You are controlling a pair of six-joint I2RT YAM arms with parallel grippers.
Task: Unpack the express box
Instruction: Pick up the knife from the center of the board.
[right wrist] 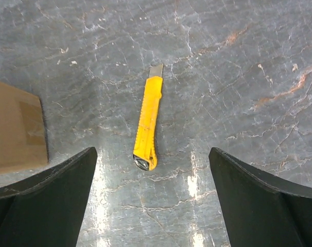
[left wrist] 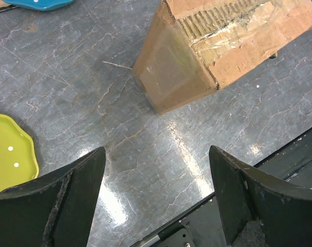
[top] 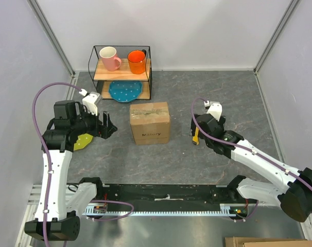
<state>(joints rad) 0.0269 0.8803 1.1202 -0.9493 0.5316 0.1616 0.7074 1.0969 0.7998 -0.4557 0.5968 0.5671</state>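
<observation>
The express box is a brown carton with taped top flaps and small dark print on its near side, standing mid-table. It shows at the top of the left wrist view and at the left edge of the right wrist view. My left gripper is open and empty, left of the box and apart from it. My right gripper is open and empty, hovering over a yellow utility knife that lies flat on the table between the spread fingers, right of the box.
A wire shelf at the back holds a pink mug, an orange mug and a blue dotted plate. A yellow-green dotted plate lies by my left gripper. A black rail runs along the near edge.
</observation>
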